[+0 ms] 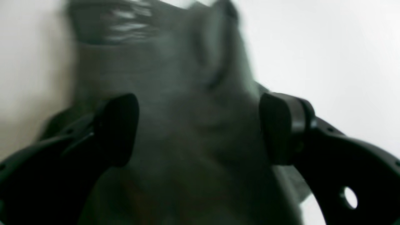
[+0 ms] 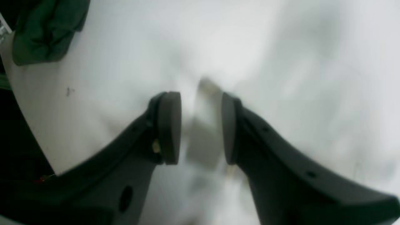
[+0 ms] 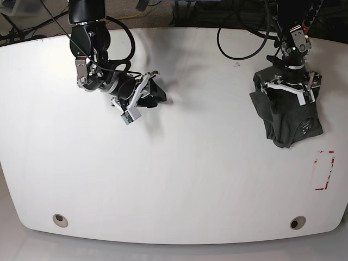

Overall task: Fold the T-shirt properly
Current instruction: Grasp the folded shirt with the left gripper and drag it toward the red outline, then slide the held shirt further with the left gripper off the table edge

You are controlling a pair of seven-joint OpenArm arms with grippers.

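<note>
T-shirt [image 3: 287,111] sits at abt 2 o'clock on the white table [image 3: 179,179], near the far edge, bunched into a compact dark lump, not flat. No clean fold lines visible; looks more wadded than folded, so my guess is the job is barely underway.

Left claw [image 1: 200,128] is right over the lump, jaws spread wide w/ cloth lying between the 2 pads [image 1: 117,128]. Pads don't seem to pinch anything, so open, nothing held. The left wrist view is blurred, so can't tell if the pads touch the fabric.

Right claw [image 2: 200,128] is well apart from the shirt, over bare table at abt 10 o'clock in the base view. Jaws part-open w/ a gap between pads; only blurry white table seen thru the gap, nothing gripped. 1 corner of the shirt shows at 11 o'clock in the right wrist view.

Handling, as I judge it: light, soft, limp cotton, wrinkles easy, zero stiffness. Will sag and drape from any 1 grip point, won't hold shape. Not fragile, not slippery, but layers cling, so a pinch may catch 2 or more layers at once. Best hold prob a hem corner or shoulder seam, 1 per claw, then lift and spread flat. Which edge is which can't be told from the lump.
</note>
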